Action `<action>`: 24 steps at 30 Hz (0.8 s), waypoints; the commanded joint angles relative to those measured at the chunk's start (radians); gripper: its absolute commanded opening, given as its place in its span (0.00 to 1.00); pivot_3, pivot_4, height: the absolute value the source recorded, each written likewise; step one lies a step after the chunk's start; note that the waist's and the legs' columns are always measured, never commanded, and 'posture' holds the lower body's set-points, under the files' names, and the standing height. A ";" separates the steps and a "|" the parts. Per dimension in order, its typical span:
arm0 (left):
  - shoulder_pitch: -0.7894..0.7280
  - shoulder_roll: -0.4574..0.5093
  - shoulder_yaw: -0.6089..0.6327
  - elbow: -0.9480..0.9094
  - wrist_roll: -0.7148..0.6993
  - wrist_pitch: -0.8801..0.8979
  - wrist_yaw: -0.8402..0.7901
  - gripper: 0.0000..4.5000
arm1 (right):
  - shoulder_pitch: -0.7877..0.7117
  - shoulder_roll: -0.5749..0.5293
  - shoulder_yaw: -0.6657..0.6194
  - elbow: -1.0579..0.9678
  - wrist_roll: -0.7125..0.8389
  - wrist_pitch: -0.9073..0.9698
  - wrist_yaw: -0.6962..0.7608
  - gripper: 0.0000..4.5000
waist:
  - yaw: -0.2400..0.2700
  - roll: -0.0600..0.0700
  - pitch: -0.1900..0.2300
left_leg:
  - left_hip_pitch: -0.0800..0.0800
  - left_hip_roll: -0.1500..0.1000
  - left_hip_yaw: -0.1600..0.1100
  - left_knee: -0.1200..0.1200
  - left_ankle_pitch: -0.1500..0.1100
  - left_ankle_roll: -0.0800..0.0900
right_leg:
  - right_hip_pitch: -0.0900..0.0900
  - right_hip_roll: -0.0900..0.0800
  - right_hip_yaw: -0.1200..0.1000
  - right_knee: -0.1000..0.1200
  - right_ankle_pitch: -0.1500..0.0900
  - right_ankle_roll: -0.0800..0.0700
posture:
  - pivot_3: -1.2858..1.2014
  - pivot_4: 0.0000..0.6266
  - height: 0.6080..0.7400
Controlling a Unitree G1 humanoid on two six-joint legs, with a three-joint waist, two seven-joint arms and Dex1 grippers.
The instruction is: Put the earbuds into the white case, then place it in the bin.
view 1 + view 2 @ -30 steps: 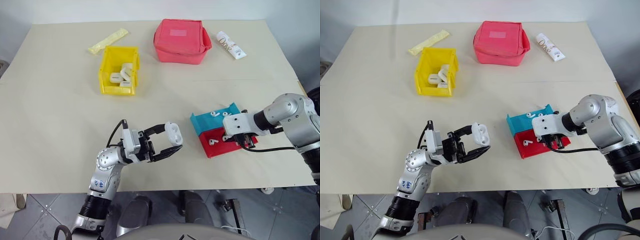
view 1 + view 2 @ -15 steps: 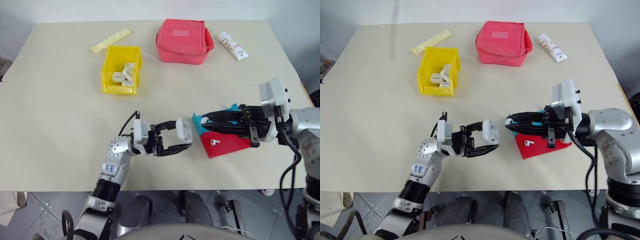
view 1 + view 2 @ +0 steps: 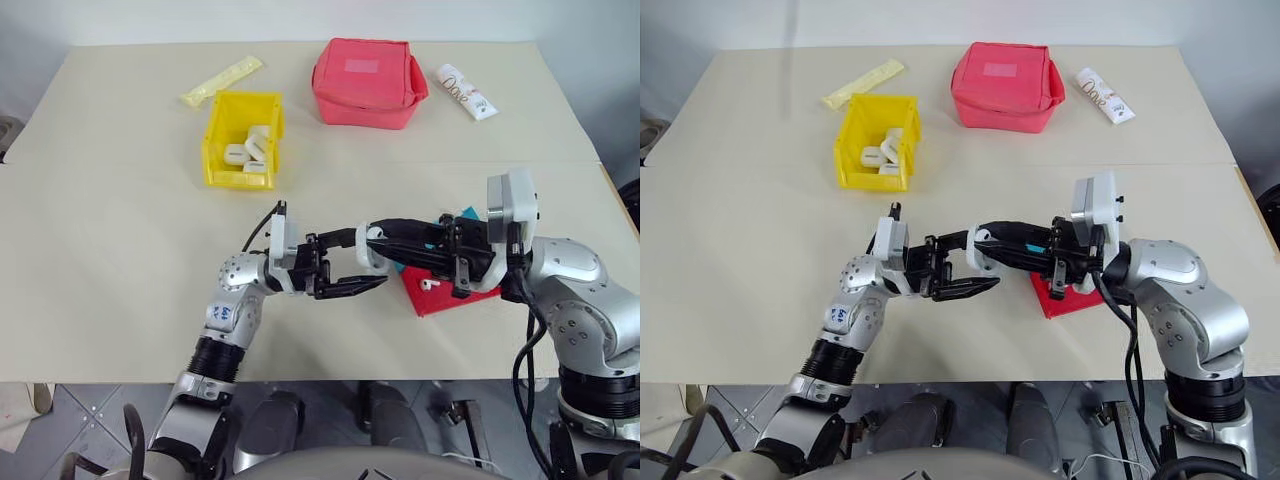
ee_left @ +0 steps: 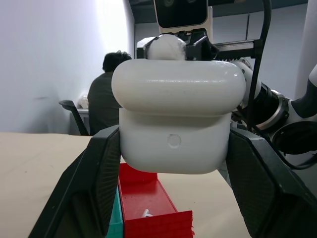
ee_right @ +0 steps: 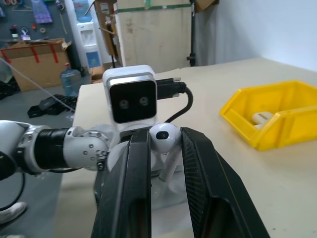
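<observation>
Glossy white plastic is what both my claws deal with here, and it is slick, hard and very light. My left gripper [image 3: 352,272], just left of the frame's centre in the head view, clamps the small rounded white charging case [image 4: 177,124] across its lower body, one black finger on each side. In the left wrist view the case's lid looks open, so I judge an earbud can go straight in. That side grip is the right one: it leaves the hinged lid free, and squeezing the lid would jam it or let the smooth shell squirt out.

My right gripper [image 5: 166,148] is closed narrowly on one tiny white earbud with a short stem [image 5: 165,136], bulb up between the finger pads, its tip almost at the case. The earbud weighs next to nothing and will pop free if I pinch unevenly, so a gentle hold at the bulb seems best.

Another earbud [image 3: 427,285] lies in the red shallow tray [image 3: 450,297], right of centre. Far off, at upper left, sits the bright yellow plastic bin [image 3: 240,140], already holding other white cases.
</observation>
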 commanded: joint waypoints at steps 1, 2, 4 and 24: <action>-0.021 -0.010 0.008 -0.070 -0.044 0.008 -0.021 0.62 | -0.001 0.011 0.028 0.028 -0.037 -0.049 -0.005 0.11 | -0.005 0.000 0.000 | 0.000 0.000 0.000 0.000 0.000 0.000 | 0.000 0.000 0.000 0.000 0.000 0.000 | 0.52 0.24 1.00; -0.022 -0.010 0.010 -0.073 -0.045 0.012 -0.024 0.62 | -0.001 0.014 0.034 0.038 -0.044 -0.062 -0.006 0.11 | -0.007 0.000 0.000 | 0.000 0.000 0.000 0.000 0.000 0.000 | 0.000 0.000 0.000 0.000 0.000 0.000 | 0.52 0.24 1.00; -0.023 -0.011 0.015 -0.079 -0.047 0.020 -0.026 0.62 | 0.003 0.015 0.043 0.053 -0.053 -0.081 -0.005 0.11 | -0.008 0.000 0.000 | 0.000 0.000 0.000 -0.001 0.000 0.000 | 0.000 0.000 0.000 0.001 0.000 0.000 | 0.52 0.24 1.00; -0.097 -0.039 0.100 0.027 -0.040 -0.042 0.008 0.62 | 0.087 -0.039 0.058 0.048 -0.037 -0.115 0.026 0.11 | -0.008 0.000 0.000 | 0.000 0.000 0.000 -0.001 0.000 0.000 | 0.000 0.000 0.000 -0.001 0.000 0.000 | 0.52 0.24 1.00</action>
